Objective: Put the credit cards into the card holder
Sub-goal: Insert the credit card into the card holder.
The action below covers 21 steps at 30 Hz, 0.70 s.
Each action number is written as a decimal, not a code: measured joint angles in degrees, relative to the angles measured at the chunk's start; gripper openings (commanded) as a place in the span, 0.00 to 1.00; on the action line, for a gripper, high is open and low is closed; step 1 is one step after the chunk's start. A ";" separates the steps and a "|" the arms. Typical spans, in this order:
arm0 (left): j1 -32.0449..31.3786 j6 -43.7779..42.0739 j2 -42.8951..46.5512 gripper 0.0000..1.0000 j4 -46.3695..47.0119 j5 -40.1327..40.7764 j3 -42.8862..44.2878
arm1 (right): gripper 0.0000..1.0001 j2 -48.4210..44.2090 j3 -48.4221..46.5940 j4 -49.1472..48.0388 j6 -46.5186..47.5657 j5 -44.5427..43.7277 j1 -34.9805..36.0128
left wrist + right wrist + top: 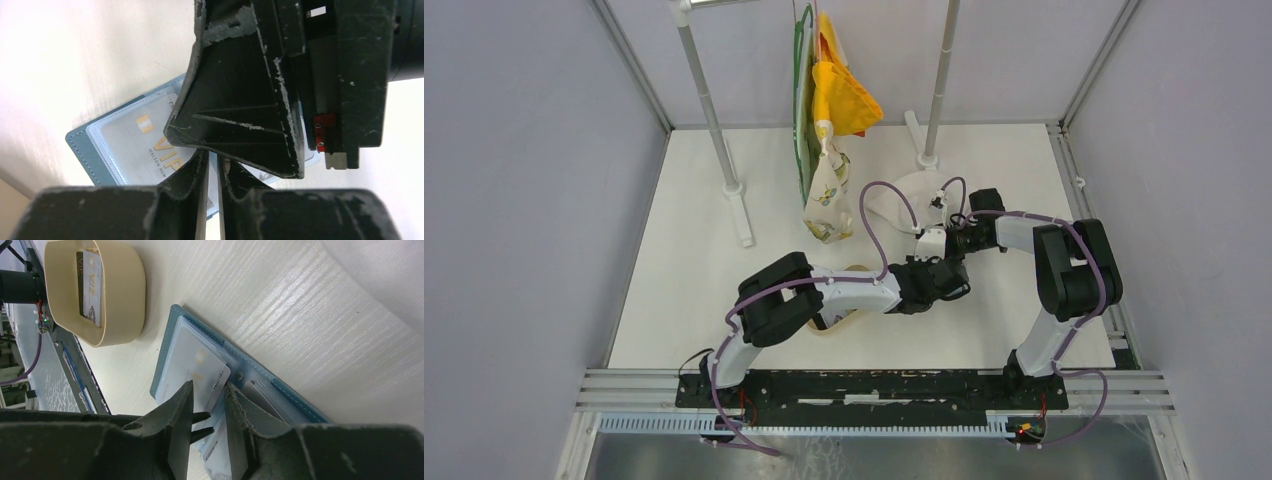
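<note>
The blue card holder [167,347] lies open on the table, its clear sleeves up. One credit card [205,370] sits flat in a sleeve, and its gold VIP lettering [162,147] shows in the left wrist view. My right gripper [207,395] is open, straddling that card's end. My left gripper [214,162] stands just open, a thin gap over the sleeve edge of the holder [80,142], with nothing seen between its fingers. A second credit card [92,285] lies in the tan tray [125,295]. In the top view both grippers [936,262] meet and hide the holder.
The tan tray [839,322] lies partly under the left arm. A white round plate [902,195] is behind the grippers. Two rack posts [714,110] [939,90] stand at the back with cloth bags [829,110] hanging between them.
</note>
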<state>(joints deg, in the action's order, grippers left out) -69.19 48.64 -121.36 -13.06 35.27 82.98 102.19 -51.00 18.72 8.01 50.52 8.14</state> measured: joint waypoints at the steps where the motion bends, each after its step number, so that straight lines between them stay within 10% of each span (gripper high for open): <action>1: -0.02 0.04 0.02 0.19 -0.28 0.31 0.00 | 0.37 0.00 -0.02 0.07 0.07 0.02 0.00; 21: 0.11 -0.04 10.03 0.25 4.04 -1.36 -10.73 | 0.44 -4.00 -0.31 2.80 6.95 -1.55 0.00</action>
<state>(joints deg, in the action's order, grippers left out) -69.08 48.60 -111.33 -9.02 33.91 72.25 98.19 -51.31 21.52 14.96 48.97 8.14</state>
